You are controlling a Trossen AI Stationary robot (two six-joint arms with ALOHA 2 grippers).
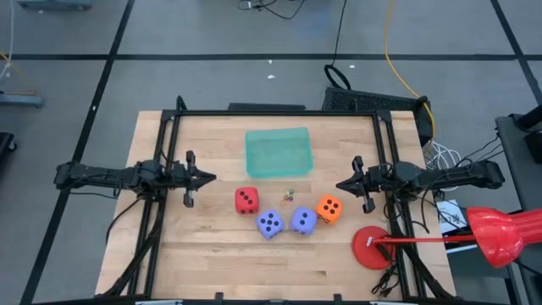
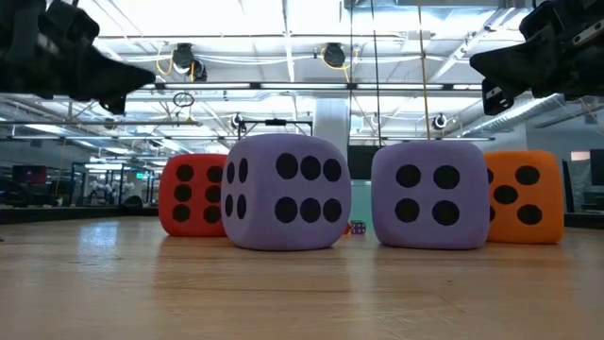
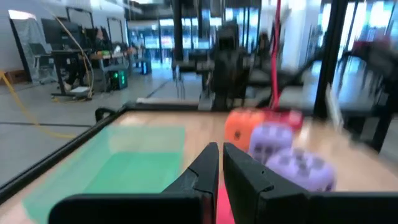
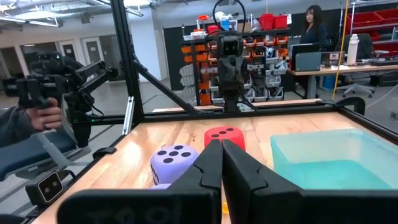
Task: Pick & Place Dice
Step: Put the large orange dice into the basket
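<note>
The left gripper [image 1: 210, 178] hangs at the table's nine o'clock side, its fingers nearly together and holding nothing. The right gripper [image 1: 340, 184] waits at three o'clock, pinched shut and empty. Bare wooden table [image 1: 212, 263] lies between them. Four soft cubes with dark dots sit in a row at six o'clock: the red dice [image 1: 246, 200], two purple dice [image 1: 269, 224] [image 1: 303, 220], and the orange dice [image 1: 329, 208]. The see-through green plastic tray [image 1: 279, 152] at twelve o'clock holds nothing.

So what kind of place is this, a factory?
More likely a robotics lab or workshop: red parts bins on shelves, desks with a person seated behind, and a framed wooden table with foam dice.
</note>
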